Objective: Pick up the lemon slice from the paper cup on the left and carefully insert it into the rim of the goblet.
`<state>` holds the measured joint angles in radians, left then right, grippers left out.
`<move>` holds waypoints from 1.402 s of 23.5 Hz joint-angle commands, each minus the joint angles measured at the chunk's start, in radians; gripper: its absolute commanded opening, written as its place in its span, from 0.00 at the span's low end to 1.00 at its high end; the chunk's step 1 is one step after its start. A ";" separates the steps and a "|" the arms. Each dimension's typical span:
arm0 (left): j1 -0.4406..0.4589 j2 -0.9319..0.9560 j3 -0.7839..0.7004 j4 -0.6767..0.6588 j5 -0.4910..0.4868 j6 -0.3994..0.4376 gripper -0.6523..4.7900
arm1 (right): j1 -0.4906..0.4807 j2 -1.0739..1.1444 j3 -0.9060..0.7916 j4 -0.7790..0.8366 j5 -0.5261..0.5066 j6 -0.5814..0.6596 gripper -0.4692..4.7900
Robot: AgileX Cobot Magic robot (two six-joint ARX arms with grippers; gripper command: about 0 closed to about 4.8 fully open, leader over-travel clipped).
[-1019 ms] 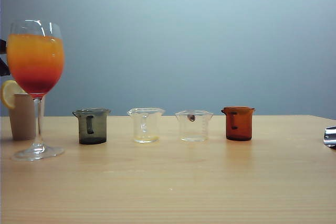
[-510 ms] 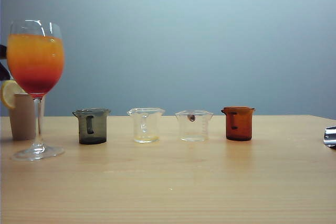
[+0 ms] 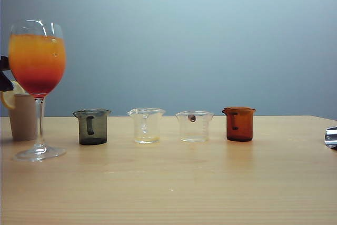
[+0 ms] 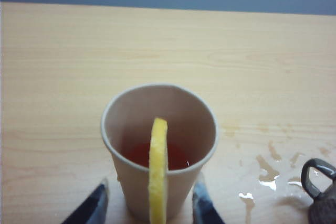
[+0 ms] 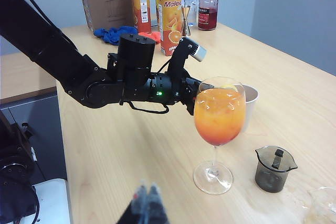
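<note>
From the exterior view, nothing of the task is finished: the lemon slice [image 3: 7, 97] sits on the rim of the paper cup [image 3: 23, 117] at the far left, partly behind the goblet [image 3: 37, 59], whose rim carries no garnish. The dark tip of the left gripper [image 3: 4, 73] shows at the frame's edge just above the slice. Along the table [image 3: 174, 183] stand a grey beaker [image 3: 92, 126], two clear ones and an amber beaker [image 3: 239, 124] — none of them involved.

The left wrist view looks down on the paper cup [image 4: 159, 148], red liquid at its bottom, the lemon slice [image 4: 158, 169] standing edge-on over the near rim. The left gripper [image 4: 149, 208] is partly open, one finger on either side of the slice, not yet touching it.

The right wrist view shows the left arm [image 5: 94, 80] reaching to the cup behind the goblet [image 5: 219, 129]. The right gripper [image 5: 147, 200] hangs well back, its fingers pressed together and empty.

Grasp, lift and insertion all remain.
</note>
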<state>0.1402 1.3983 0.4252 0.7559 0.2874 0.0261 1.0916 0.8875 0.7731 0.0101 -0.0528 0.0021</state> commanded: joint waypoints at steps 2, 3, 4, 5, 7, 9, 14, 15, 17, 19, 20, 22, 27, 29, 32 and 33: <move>0.000 -0.002 0.006 0.043 0.008 0.001 0.51 | 0.000 -0.003 0.004 0.017 -0.002 -0.002 0.08; 0.000 -0.002 0.006 0.045 0.008 0.001 0.51 | 0.000 -0.003 0.004 0.017 -0.002 -0.002 0.08; 0.000 -0.002 0.006 0.047 0.008 0.001 0.51 | 0.000 -0.003 0.004 0.017 -0.002 -0.002 0.08; 0.000 -0.002 0.006 0.047 0.008 0.001 0.51 | 0.000 -0.003 0.004 0.017 -0.002 -0.002 0.08; 0.000 0.000 0.006 0.047 0.008 0.001 0.51 | 0.000 -0.003 0.004 0.017 -0.002 -0.002 0.08; 0.000 0.004 0.006 0.049 0.008 0.001 0.51 | 0.000 -0.003 0.004 0.017 -0.002 -0.002 0.08; 0.000 0.011 0.006 0.061 0.008 0.000 0.51 | 0.000 -0.003 0.004 0.017 -0.002 -0.002 0.08; 0.000 0.011 0.006 0.062 0.008 0.000 0.51 | 0.000 -0.003 0.004 0.017 -0.002 -0.002 0.08; 0.000 0.011 0.006 0.061 0.008 0.000 0.51 | 0.000 -0.003 0.004 0.017 -0.002 -0.002 0.08; 0.000 0.011 0.006 0.061 0.008 0.000 0.51 | 0.000 -0.002 0.004 0.017 -0.002 -0.002 0.08; 0.000 0.011 0.006 0.061 0.008 0.000 0.51 | 0.000 -0.002 0.004 0.017 -0.002 -0.002 0.08; 0.000 0.011 0.006 0.062 0.008 0.000 0.51 | 0.000 -0.002 0.004 0.017 -0.002 -0.002 0.08; 0.000 0.013 0.006 0.063 0.008 0.000 0.49 | 0.000 -0.002 0.004 0.017 -0.002 -0.002 0.08; 0.000 0.015 0.006 0.064 0.008 0.000 0.49 | 0.000 -0.002 0.004 0.017 -0.002 -0.002 0.08; 0.000 0.026 0.011 0.071 0.008 0.000 0.49 | 0.000 -0.002 0.004 0.017 -0.002 -0.002 0.08; 0.000 0.027 0.012 0.072 0.008 0.000 0.49 | 0.000 -0.002 0.004 0.017 -0.002 -0.002 0.08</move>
<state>0.1402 1.4235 0.4282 0.8120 0.2878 0.0261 1.0916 0.8879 0.7731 0.0101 -0.0528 0.0021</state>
